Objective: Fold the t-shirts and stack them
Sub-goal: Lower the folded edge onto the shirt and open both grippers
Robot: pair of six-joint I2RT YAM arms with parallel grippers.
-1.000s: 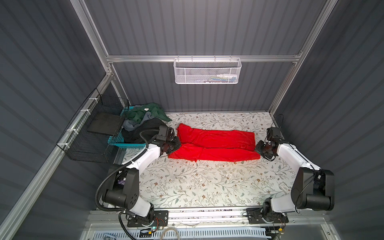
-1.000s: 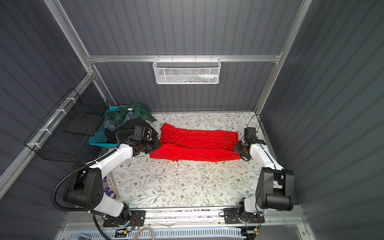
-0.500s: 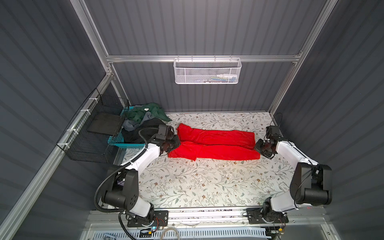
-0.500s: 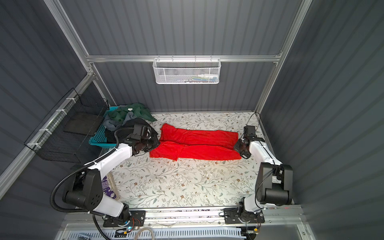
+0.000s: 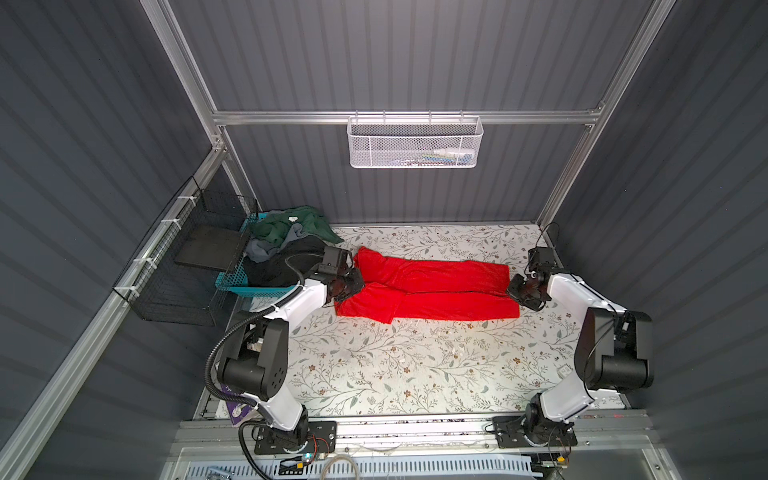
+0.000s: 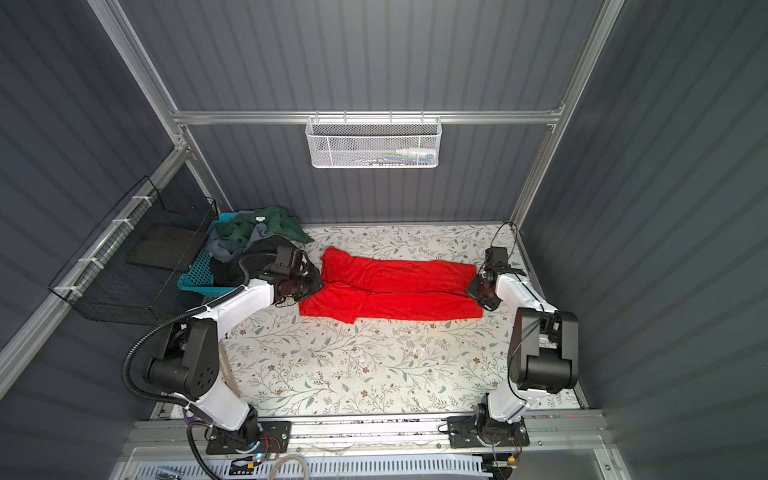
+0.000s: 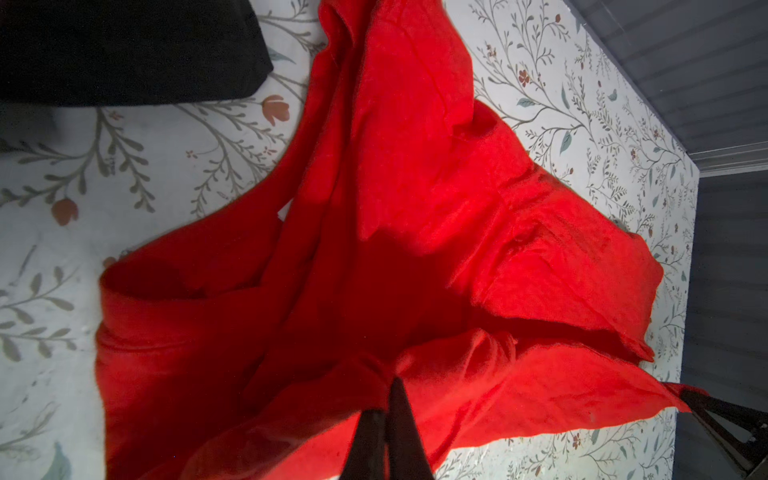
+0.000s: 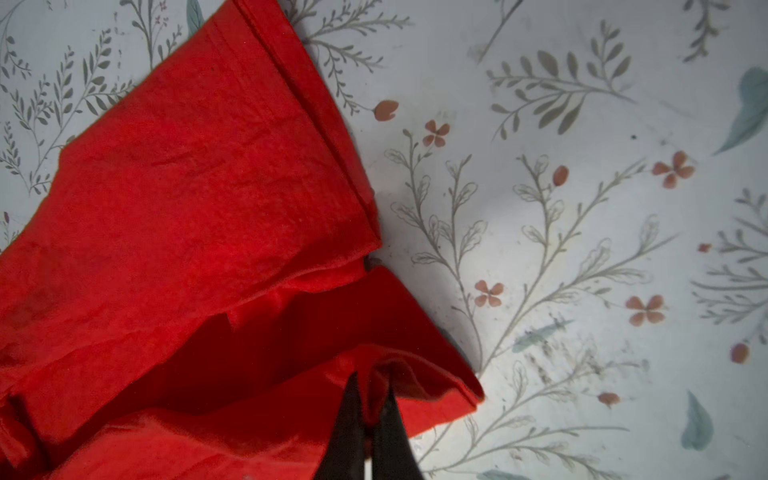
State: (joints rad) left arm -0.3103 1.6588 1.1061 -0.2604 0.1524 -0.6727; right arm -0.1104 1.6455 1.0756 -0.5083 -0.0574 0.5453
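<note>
Landmark: teal basket (image 5: 231, 279); it stands on the bench (image 5: 395, 374) on the left arm's side.
Red t-shirt (image 5: 432, 286): lies on the bench just beside the teal basket and stretches away from it as a long narrow band; a crease runs along its length in both top views, so it looks doubled lengthwise; the end nearest the basket is bunched and wrinkled in the left wrist view.
Left fingers (image 7: 400, 424): closed, pinching a gather of red cloth at the end of the shirt nearest the basket.
Right fingers (image 8: 349, 428): closed, pinching the hem end of the red shirt farthest from the basket; the pinched corner is raised a little off the bench.
Other t-shirts: dark green t-shirt (image 5: 291, 222), grey t-shirt (image 5: 259, 251) and black t-shirt (image 5: 291, 259) are heaped loose in and over the basket; none is folded.
Done, as I judge it: one shirt out of the basket, spread and narrowed by a lengthwise fold that is being made or set.
Left to do: cross folds to shorten the red band; smoothing the bunched end; then the same for the three shirts in the basket.
Stack: no folded pile shows anywhere beside the basket; the task looks early.
</note>
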